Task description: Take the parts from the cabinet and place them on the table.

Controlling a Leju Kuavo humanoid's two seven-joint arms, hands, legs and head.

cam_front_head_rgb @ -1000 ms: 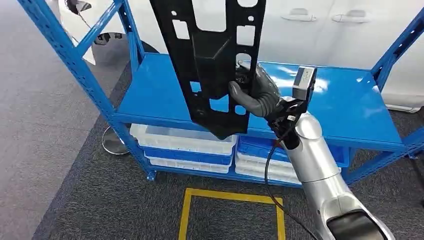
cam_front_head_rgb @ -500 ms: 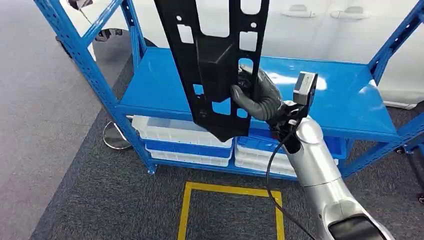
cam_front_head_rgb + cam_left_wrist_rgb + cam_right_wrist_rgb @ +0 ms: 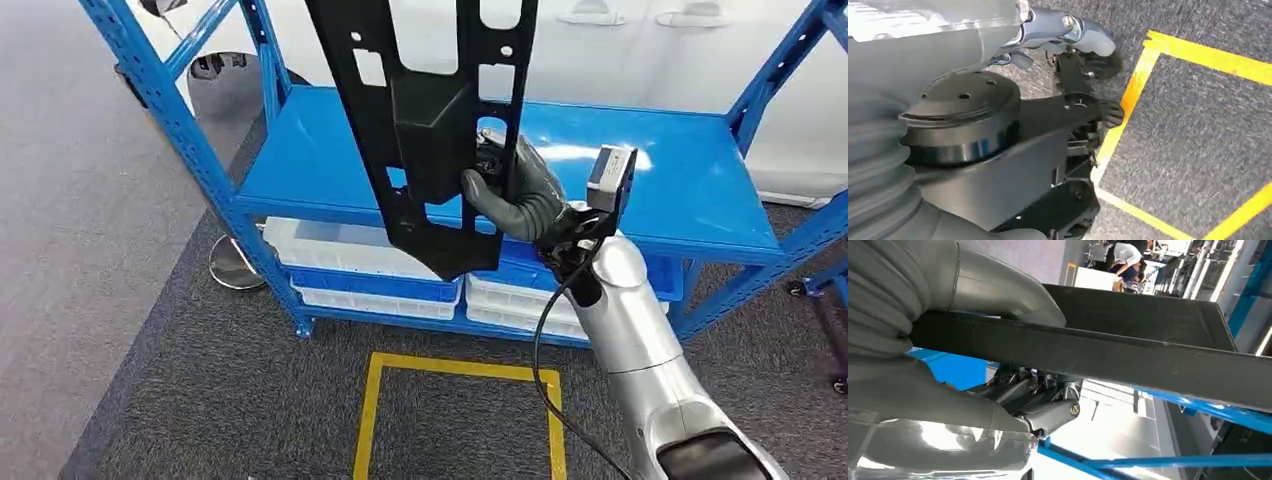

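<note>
One black panel, pierced with cut-outs, hangs upright in the right hand, whose fingers clasp its lower right edge, likely to carry it clear of the blue shelf just beyond. The left hand hangs empty over the floor.
</note>
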